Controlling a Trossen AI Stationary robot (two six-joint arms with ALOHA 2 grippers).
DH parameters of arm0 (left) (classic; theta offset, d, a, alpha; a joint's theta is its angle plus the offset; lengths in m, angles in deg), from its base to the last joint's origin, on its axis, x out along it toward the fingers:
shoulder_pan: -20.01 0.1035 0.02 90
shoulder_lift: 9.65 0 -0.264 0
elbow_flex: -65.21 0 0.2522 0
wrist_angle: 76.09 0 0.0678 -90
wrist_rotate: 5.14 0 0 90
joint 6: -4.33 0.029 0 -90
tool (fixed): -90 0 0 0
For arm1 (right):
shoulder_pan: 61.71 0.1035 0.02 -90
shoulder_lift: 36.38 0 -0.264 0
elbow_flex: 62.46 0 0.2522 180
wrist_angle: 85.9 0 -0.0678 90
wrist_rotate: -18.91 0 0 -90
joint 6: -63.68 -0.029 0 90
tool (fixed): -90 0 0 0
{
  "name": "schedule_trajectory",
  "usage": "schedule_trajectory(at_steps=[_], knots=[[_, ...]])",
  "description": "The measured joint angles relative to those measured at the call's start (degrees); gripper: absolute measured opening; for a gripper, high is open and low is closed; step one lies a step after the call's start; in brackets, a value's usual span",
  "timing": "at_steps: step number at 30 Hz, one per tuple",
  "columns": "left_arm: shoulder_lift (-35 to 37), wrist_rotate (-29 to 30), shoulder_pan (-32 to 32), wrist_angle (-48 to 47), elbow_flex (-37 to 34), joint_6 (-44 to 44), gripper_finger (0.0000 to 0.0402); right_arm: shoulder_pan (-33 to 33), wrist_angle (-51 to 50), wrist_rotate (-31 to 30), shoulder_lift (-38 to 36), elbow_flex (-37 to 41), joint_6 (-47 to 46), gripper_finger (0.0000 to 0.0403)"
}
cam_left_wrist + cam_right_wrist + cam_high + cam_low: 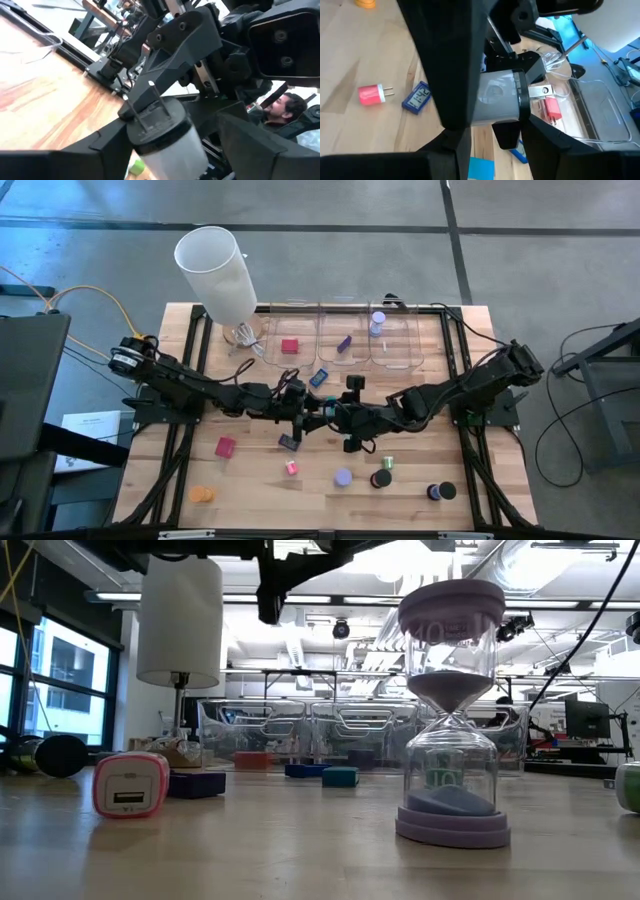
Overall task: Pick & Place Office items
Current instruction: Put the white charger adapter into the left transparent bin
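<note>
Office items (290, 467) | three lie in bins (345, 340), most loose around both grippers | right gripper (492, 117) clamps clear black-capped cylinder (497, 102), left gripper (165, 145) straddling it, half-closed

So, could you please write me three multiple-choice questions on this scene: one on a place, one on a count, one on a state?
1. Where do the left gripper and the right gripper meet?
A. over the middle of the table
B. at its left edge
C. at its right edge

2. How many clear bins stand side by side?
A. two
B. three
C. five

3. The right gripper is
A. open and empty
B. shut on a small tube
C. shut on nothing

Answers:
1 A: in the high view both arms reach inward and end face to face at mid-table.
2 B: three clear boxes show in a row at the far edge.
3 B: the right wrist view shows the tube between its fingers.
</note>
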Motion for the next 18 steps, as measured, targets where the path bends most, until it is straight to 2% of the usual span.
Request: schedule_trajectory(at_steps=[10,18], knots=[[-0.3,-1.57,0.38,0.08,0.0,-1.01,0.0151,1.32,-0.39,0.87,0.15,0.0,-0.38,0.0148],[-0.3,-3.41,0.41,0.23,0.0,-0.52,0.0126,2.38,-0.77,1.29,0.21,-0.02,-2.79,0.0192]])
